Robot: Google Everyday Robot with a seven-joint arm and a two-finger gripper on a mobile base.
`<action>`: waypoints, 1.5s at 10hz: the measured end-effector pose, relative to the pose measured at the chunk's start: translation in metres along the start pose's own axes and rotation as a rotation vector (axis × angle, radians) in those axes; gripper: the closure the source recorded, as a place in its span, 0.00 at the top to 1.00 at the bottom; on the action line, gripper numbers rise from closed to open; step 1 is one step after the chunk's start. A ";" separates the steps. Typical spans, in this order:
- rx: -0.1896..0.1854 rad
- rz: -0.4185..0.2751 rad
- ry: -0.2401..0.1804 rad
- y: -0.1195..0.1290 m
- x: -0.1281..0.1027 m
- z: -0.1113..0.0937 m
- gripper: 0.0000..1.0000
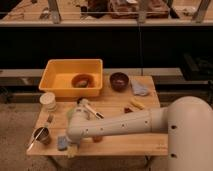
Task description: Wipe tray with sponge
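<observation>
Camera view shows gripper [70,148] just beside sponge [61,143].

The white robot arm [125,125] reaches from the lower right across the light wooden table [130,146] to the lower left, where the gripper [70,148] sits low at the table's front edge — just beside a blue-grey rectangular sponge [61,143]. The yellow plastic tray [60,75] stands at upper left — a brown round object [82,80] lies inside it.
</observation>
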 end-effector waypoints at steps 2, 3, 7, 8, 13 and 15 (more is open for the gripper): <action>0.003 0.009 -0.005 0.003 -0.002 0.003 0.49; 0.006 0.011 -0.006 0.003 -0.001 0.004 0.39; 0.012 0.028 0.015 0.003 -0.003 0.002 0.20; 0.005 0.023 0.025 0.001 0.001 -0.005 0.20; -0.083 0.030 0.057 0.012 0.032 -0.102 0.20; -0.127 0.033 0.079 0.033 0.047 -0.140 0.20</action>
